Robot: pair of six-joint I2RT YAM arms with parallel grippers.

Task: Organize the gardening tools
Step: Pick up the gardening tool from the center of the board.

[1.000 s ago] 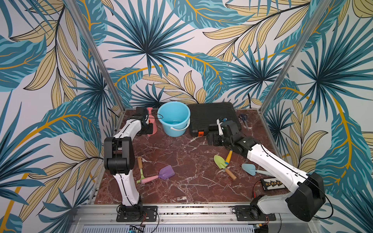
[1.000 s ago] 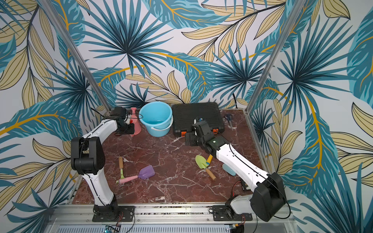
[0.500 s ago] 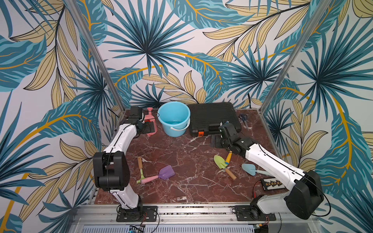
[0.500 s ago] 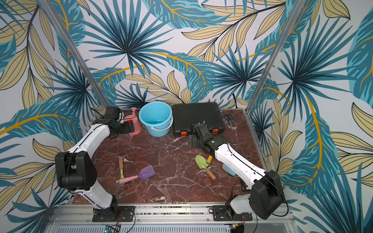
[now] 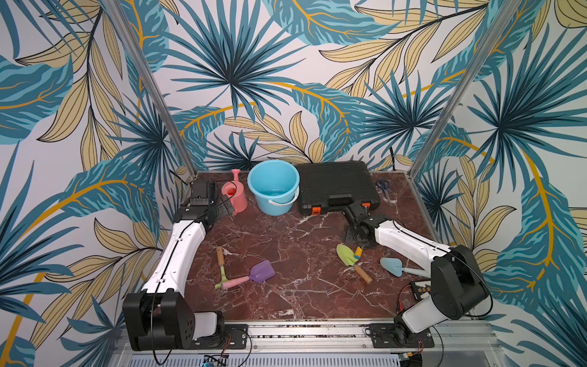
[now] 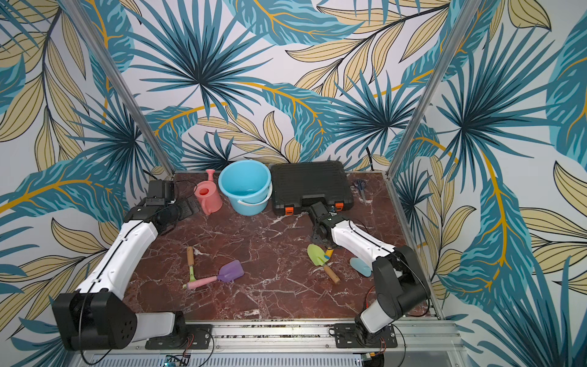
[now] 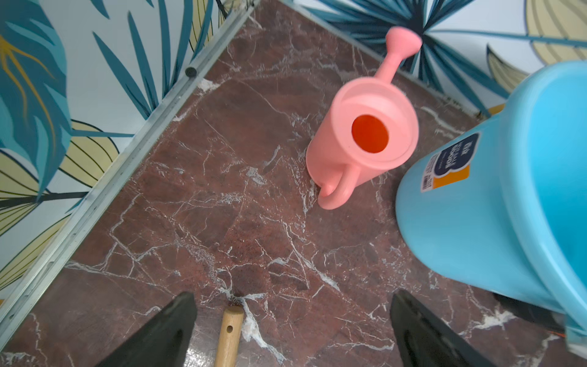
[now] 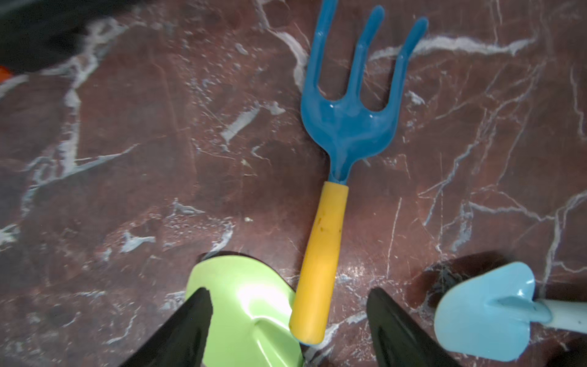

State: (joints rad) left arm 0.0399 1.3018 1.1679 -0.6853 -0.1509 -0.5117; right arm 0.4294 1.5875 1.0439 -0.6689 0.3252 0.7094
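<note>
Top views: upright pink plastic watering can (image 5: 236, 197) at back left, spout toward the back wall, just beside the round blue plastic bucket (image 5: 273, 187). The left gripper (image 5: 227, 208) is near its handle.
- Purple plastic scoop with pink handle (image 5: 254, 276): diagonal, blade toward back right.
- Green hoe with wooden handle (image 5: 220, 263): handle toward the back, head touching the scoop's handle end.
- Lime trowel with wooden handle (image 5: 349, 259): diagonal, blade back-left.
- Pale blue trowel (image 5: 394, 267): blade pointing left.
- Right gripper (image 5: 357, 236): low over the red marble tabletop (image 5: 286, 228).

Left wrist: jaws spread wide, empty, well apart from the can.

Right wrist: blue three-tined fork-rake with yellow handle (image 8: 336, 152) lies flat, tines away from the gripper. Its handle end sits between the parted jaws, ungripped.
</note>
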